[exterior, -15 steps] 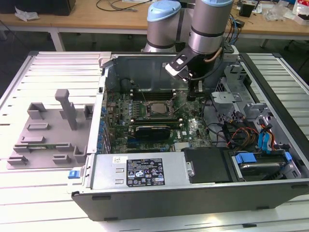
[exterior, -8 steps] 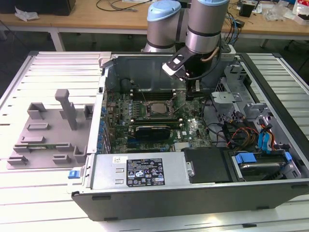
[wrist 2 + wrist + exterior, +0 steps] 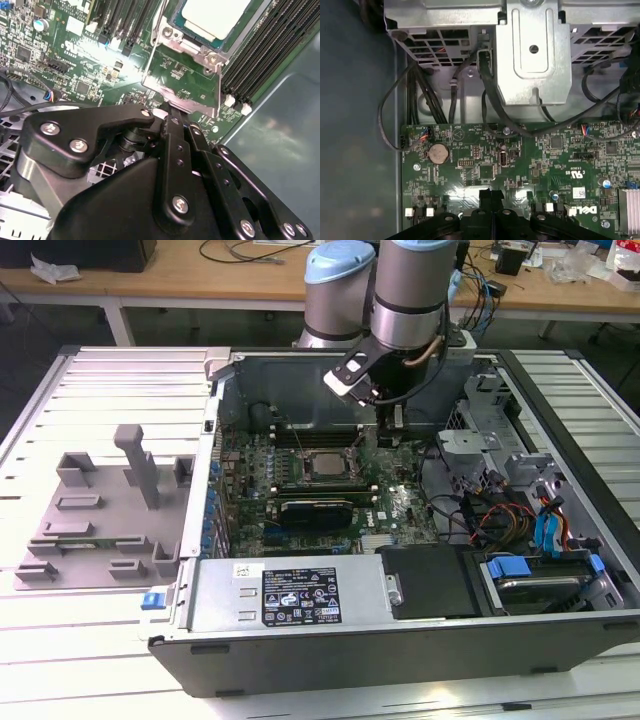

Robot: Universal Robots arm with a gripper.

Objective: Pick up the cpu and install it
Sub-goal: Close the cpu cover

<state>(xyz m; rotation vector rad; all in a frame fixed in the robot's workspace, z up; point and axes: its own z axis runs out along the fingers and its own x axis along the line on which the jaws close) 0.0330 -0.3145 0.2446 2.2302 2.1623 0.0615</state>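
Item one, the cpu point(image 3: 322, 465): you will find it lying flat, silvery-white top up, inside the socket frame on the motherboard point(image 3: 400, 505), within the open computer case point(image 3: 300, 650). In the second wrist view the cpu point(image 3: 215, 17) sits squarely within the metal socket frame point(image 3: 167, 34), with rows of black memory slots point(image 3: 265, 55) running alongside. Item two, the gripper point(image 3: 395, 428): it hangs over the motherboard to the exterior view's right of the cpu, apart from it. In both wrist views the gripper point(image 3: 171, 119) point(image 3: 491, 194) has its jaws closed together with nothing between them. In the second wrist view their tips lie close to the lower edge of the socket frame's plate, and you cannot tell whether they touch it. Item three, surroundings: a grey plastic tray point(image 3: 90, 540) with upright posts and slots rests on the slatted desk point(image 3: 90, 660) to the exterior view's left of the case, well apart from the cpu. A power supply point(image 3: 290, 595) fills the case's near edge. In the first wrist view a round coin battery point(image 3: 439, 151) sits on the green board, beside black cables point(image 3: 387, 115) that run up to a metal drive cage point(image 3: 535, 50).
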